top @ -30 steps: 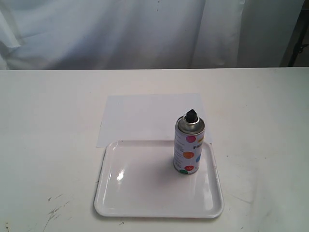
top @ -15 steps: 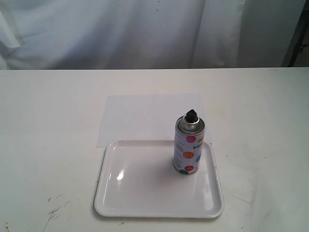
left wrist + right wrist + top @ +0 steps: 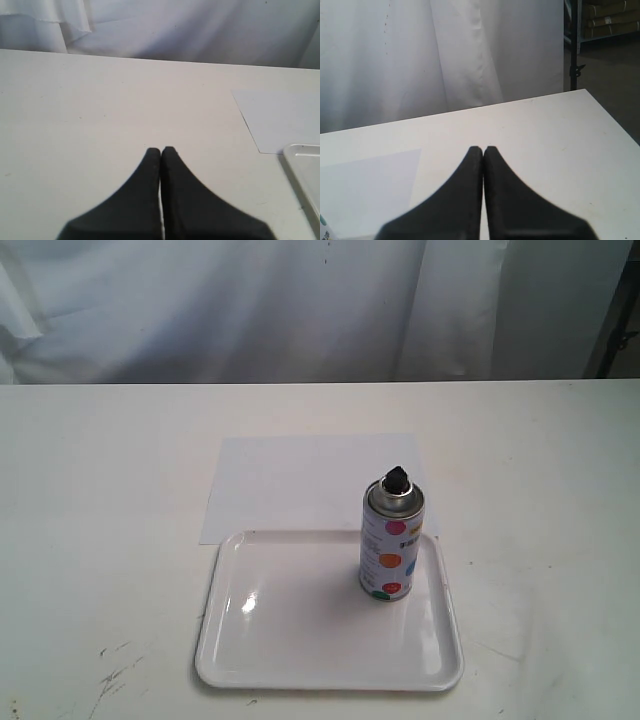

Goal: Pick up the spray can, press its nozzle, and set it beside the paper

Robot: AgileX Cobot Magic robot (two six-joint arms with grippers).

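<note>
Both closed tight and empty: left hand (image 3: 161, 150), right hand (image 3: 483, 149). Risk: reaching in unopened knocks the tall can (image 3: 391, 545) over on the tray (image 3: 230, 660).

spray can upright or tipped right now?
Upright: the spray can stands on its base on the tray, with its black nozzle on top.

We see a can (image 3: 392, 552) with a white body dotted in pink, orange and green, a silver shoulder and a black nozzle (image 3: 396, 478). The tray (image 3: 290, 635) is glossy white, and the paper (image 3: 300, 480) is a flat white, slightly cooler than the off-white table (image 3: 100, 490) with its few dark scuffs. Behind, we find a plain white curtain (image 3: 250, 300); the left gripper (image 3: 161, 150) and right gripper (image 3: 483, 149) are black.
</note>
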